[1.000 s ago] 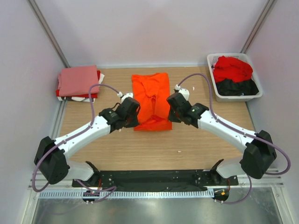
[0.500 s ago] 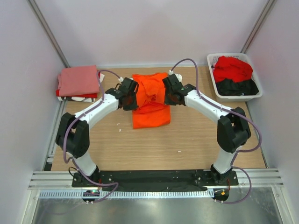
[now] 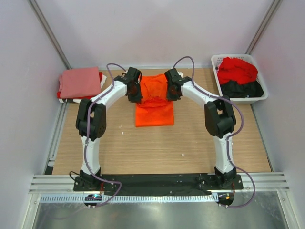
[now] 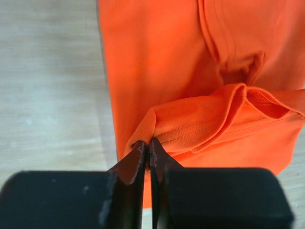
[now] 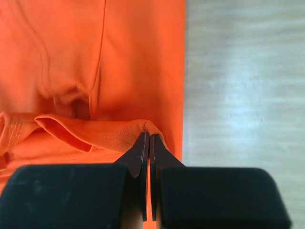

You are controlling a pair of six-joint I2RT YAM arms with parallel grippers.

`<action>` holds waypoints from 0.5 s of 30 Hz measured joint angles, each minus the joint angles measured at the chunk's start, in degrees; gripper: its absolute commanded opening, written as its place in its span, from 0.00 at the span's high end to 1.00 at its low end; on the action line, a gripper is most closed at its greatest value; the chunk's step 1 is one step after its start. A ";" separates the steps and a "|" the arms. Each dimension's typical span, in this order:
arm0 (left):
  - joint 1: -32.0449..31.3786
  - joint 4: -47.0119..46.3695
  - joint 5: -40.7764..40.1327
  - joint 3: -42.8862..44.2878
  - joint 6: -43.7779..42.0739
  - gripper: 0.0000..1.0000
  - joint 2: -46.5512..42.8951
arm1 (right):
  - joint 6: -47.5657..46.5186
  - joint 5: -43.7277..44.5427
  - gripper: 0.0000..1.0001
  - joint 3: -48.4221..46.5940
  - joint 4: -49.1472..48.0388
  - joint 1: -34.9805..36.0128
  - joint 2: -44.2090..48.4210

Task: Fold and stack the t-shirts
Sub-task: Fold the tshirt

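Note:
The bright orange t-shirt [image 3: 154,102] lies mid-table, folded lengthwise. My left gripper [image 3: 135,91] is shut on its left hem corner [image 4: 145,126]. My right gripper [image 3: 171,90] is shut on its right hem corner [image 5: 147,126]. Both hold the hem lifted and doubled back over the shirt's far half. A salmon-pink t-shirt [image 3: 79,82] tops a folded stack at the far left, with red and white edges showing under it. Red [image 3: 237,69] and black [image 3: 243,89] t-shirts lie crumpled in the basket.
A white slatted basket [image 3: 216,64] stands at the far right corner. Bare wooden table [image 3: 157,148] lies between the shirt and the arm bases. Grey walls close the table on three sides.
Both grippers have carried the shirt's near hem away from the bases, from the near end over the shirt toward its far end. The arms are now stretched far out.

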State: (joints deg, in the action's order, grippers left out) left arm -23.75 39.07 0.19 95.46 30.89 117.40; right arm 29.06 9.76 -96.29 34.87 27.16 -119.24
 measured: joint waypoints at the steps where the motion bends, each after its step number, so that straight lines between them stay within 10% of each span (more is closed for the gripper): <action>1: 0.39 1.11 0.39 2.47 -0.11 0.84 1.79 | -0.09 -0.17 0.99 -1.73 0.35 -0.28 -1.53; 4: 1.44 3.91 1.16 9.33 -0.57 0.65 6.88 | -0.33 -1.49 0.74 -7.82 1.53 -1.44 -6.86; 5: 1.79 5.03 1.33 11.78 -0.87 0.57 8.61 | -0.39 -2.08 0.45 -9.86 2.38 -1.88 -8.48; 7: 2.38 8.00 1.62 17.00 -1.49 0.51 12.02 | -0.83 -3.30 0.27 -12.87 3.26 -2.93 -10.69; 15: 3.56 14.10 1.05 24.20 -2.93 0.43 11.61 | -1.97 -4.09 0.18 -10.10 4.13 -7.43 -6.54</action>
State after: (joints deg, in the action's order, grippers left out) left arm -20.18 53.17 1.23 119.66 27.97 129.01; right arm 27.09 5.67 -106.39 39.00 19.73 -125.78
